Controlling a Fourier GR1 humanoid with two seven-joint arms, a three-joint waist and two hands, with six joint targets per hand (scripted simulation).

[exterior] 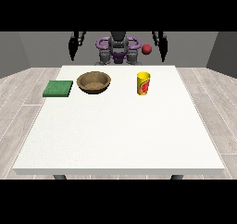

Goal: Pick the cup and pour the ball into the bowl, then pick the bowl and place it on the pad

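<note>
A yellow cup (144, 83) with a red mark stands upright on the white table (120, 135), towards the far right. A red ball (147, 49) shows in the air above and behind the cup, apart from it. A brown bowl (94, 82) sits left of the cup, and a flat green pad (58, 88) lies left of the bowl. The hand at the view's left (72, 48) and the hand at the view's right (161, 47) both hang beyond the table's far edge, away from all objects and holding nothing.
The robot's torso (118, 49) stands behind the table's far edge. Wooden floor surrounds the table. The near half of the white table top carries nothing.
</note>
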